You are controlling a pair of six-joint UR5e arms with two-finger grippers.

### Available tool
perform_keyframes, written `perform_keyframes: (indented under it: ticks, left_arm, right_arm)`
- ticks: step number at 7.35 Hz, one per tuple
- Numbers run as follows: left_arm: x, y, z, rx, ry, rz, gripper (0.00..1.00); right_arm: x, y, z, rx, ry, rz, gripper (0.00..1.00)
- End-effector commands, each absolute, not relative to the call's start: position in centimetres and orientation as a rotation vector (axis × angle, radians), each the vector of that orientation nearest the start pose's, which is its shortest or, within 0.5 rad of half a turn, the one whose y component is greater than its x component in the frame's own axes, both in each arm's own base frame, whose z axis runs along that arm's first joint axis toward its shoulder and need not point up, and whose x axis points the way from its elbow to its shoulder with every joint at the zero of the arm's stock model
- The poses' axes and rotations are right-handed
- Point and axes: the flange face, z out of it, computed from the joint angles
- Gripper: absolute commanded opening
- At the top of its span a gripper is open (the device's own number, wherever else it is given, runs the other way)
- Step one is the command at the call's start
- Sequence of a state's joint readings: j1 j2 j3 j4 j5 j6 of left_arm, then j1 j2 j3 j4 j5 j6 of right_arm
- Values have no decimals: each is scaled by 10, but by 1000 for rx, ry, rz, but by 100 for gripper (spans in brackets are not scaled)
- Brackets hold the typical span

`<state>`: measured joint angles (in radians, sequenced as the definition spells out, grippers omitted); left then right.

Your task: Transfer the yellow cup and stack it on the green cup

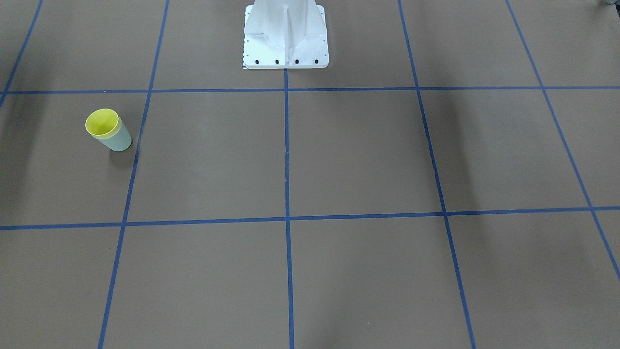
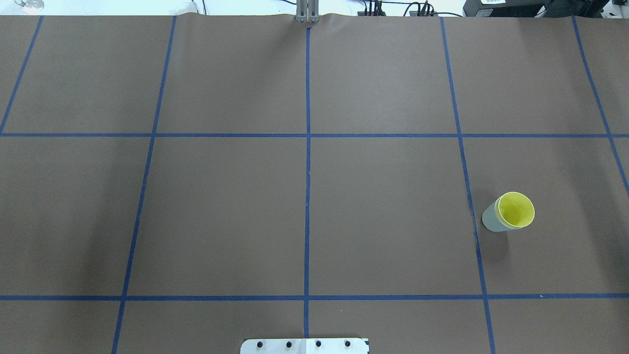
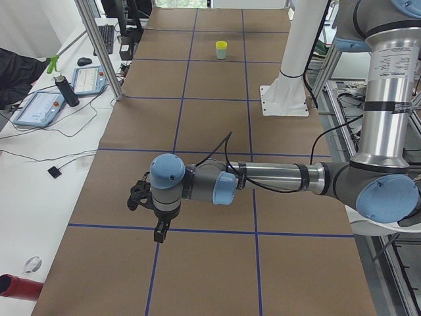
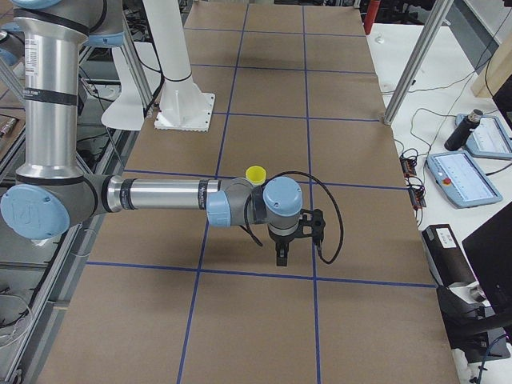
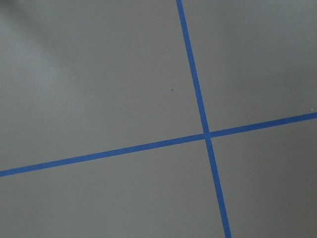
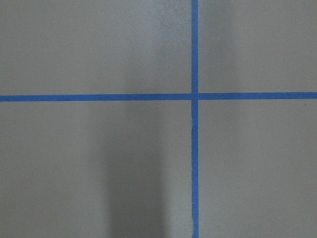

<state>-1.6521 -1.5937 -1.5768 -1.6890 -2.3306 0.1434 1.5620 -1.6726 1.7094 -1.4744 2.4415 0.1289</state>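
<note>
Only the side views show the arms; whether the left gripper [image 3: 160,232] and right gripper [image 4: 282,254] are open or closed cannot be told. In the overhead view, the bright yellow plastic tumbler [image 2: 516,210] sits nested in the pale mint-green plastic tumbler [image 2: 490,221] at 3 o'clock on the brown table [image 2: 383,211]. In the right-side view the tumbler is at 11 o'clock from the right gripper and apart from it.

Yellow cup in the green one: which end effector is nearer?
Right. The right end effector hangs above the end of the table with the yellow cup; the left end effector over the opposite end.
</note>
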Motion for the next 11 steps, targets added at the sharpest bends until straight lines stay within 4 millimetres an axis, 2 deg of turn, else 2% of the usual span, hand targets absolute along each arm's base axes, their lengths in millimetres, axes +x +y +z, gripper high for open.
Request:
perform_keyframes:
  ticks: [1,6,11]
  left_arm:
    - [-102,-502,623,237,792,114,100]
    - [-108,-503,626,234,684,113,100]
    - [-107,-499,631,225,693,112,100]
  right_arm:
    - [54,-453,624,61,-878,57,100]
    - [53,-452,624,63,-881,55,100]
    - [58,-451,623,67,-867,68,100]
